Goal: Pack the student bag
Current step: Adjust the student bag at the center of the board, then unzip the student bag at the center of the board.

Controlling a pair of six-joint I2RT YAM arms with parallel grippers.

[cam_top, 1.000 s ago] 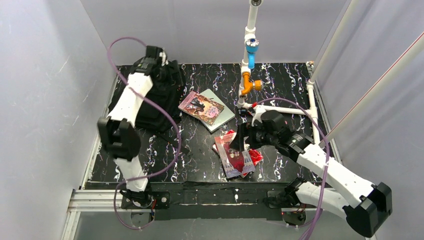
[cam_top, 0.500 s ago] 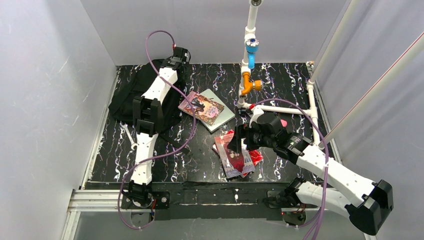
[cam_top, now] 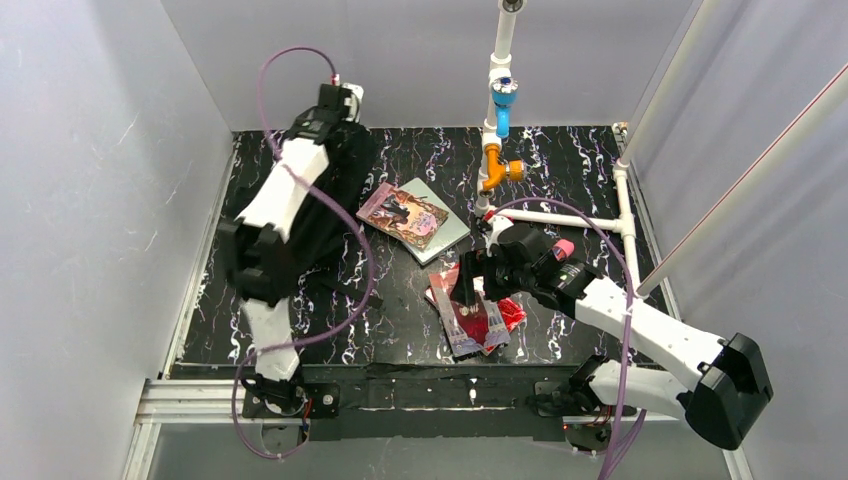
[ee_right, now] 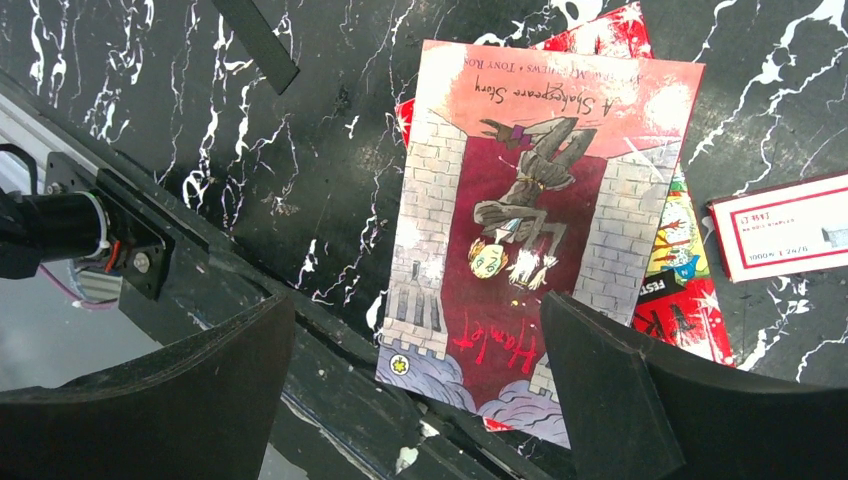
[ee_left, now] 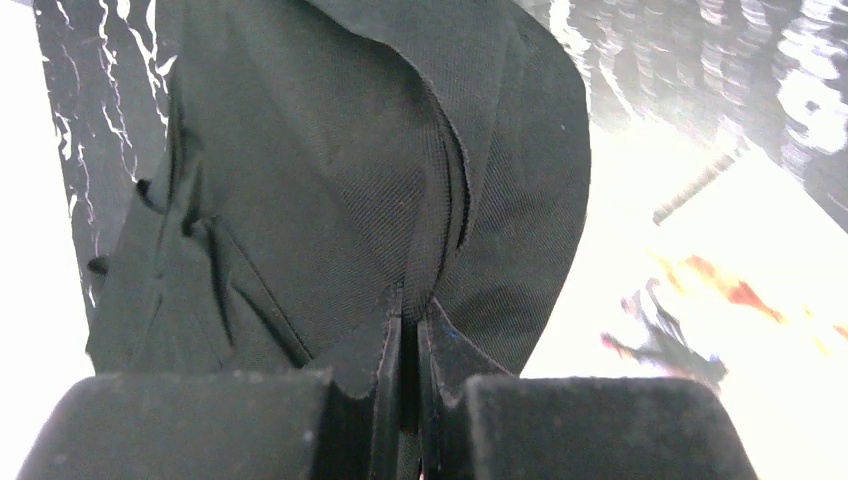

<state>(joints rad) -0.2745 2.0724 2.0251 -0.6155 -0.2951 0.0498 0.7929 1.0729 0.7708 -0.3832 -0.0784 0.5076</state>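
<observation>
Holding the bag at the far left of the desk, the left pincer is clamped on its fabric; the right pincer, spread apart above the top book, should drop squarely and pinch one edge.

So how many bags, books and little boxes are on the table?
Bag: 1
Books: 4 (Hamlet, red one under it, pink one, grey one under that)
Box: 1
Total: 6, counting only what shows; the piles may hide more.
</observation>
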